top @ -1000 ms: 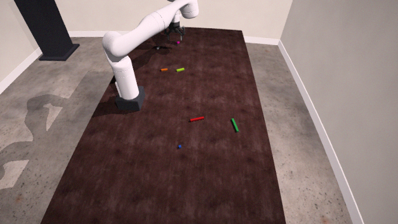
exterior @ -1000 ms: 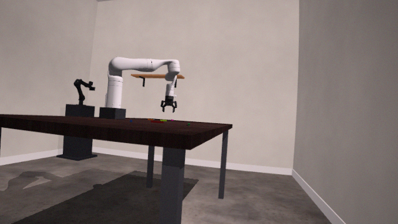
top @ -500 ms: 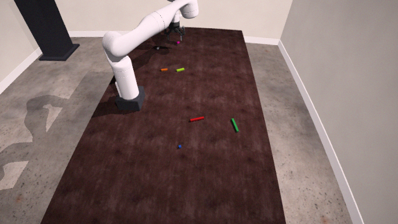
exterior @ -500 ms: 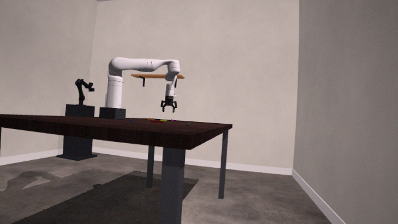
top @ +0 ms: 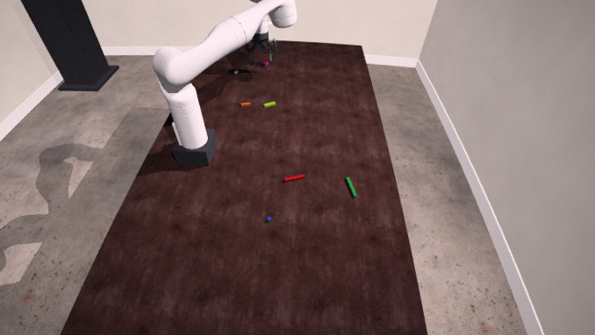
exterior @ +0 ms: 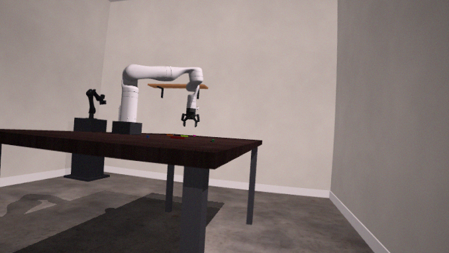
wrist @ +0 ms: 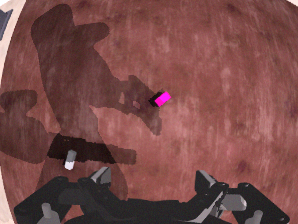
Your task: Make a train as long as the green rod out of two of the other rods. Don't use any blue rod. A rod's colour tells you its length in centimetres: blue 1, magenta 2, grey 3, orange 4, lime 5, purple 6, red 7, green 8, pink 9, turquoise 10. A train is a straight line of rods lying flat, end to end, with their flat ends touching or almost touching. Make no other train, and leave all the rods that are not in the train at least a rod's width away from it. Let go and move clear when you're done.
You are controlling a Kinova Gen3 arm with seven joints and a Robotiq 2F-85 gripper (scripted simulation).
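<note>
Tool (top: pixel 261 56) hangs wide open, holding nothing, above the desk (top: pixel 307 263). Magenta rod (top: pixel 266 64) lies flat just beside my tool's drop point, slightly off-centre, long axis diagonal in wrist view. Orange rod (top: pixel 245 104) sits well apart from magenta.
</note>
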